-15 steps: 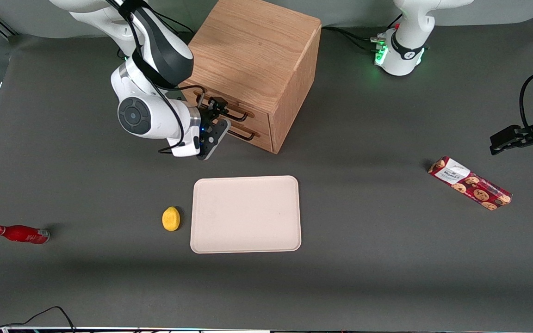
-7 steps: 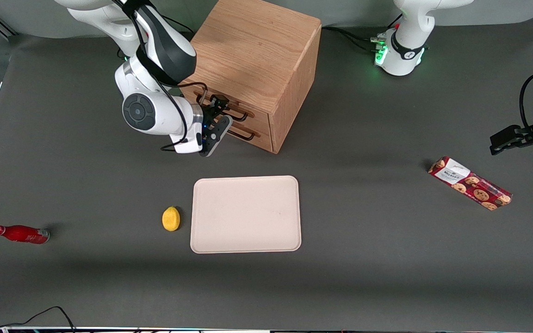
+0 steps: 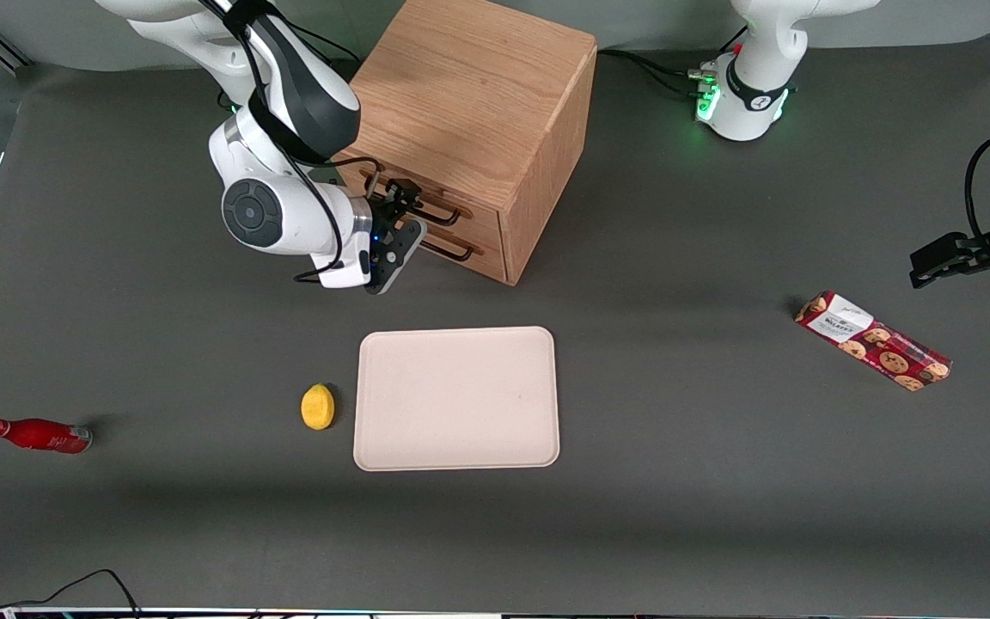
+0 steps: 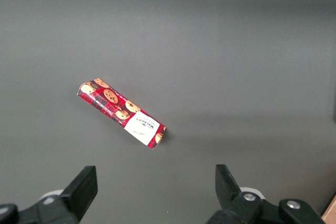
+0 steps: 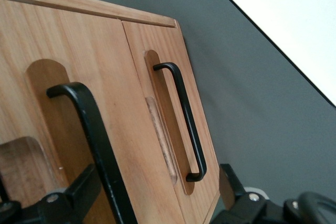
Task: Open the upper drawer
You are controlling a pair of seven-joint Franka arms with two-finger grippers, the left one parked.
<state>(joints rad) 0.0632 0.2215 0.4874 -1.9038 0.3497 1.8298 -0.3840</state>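
We have the pincer point(image 3: 398, 209) at the upper drawer point(image 3: 426, 205) of the cabinet point(image 3: 469, 103), fingers spread astride its handle point(image 5: 100, 150). Grasp step; next we judge: close, then pull outward.

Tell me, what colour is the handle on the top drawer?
Black, a thin handle on the upper drawer; the right wrist view shows it best.

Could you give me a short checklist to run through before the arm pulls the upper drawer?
1. Gripper at the upper drawer's handle, not the lower drawer's handle: ok.
2. Fingers straddle the handle: ok, it runs between them in the wrist view.
3. Fingers shut on the handle: not ok, they stand apart.
4. Upper drawer still closed: ok.
5. Pull path in front of the cabinet clear of the tray: ok.
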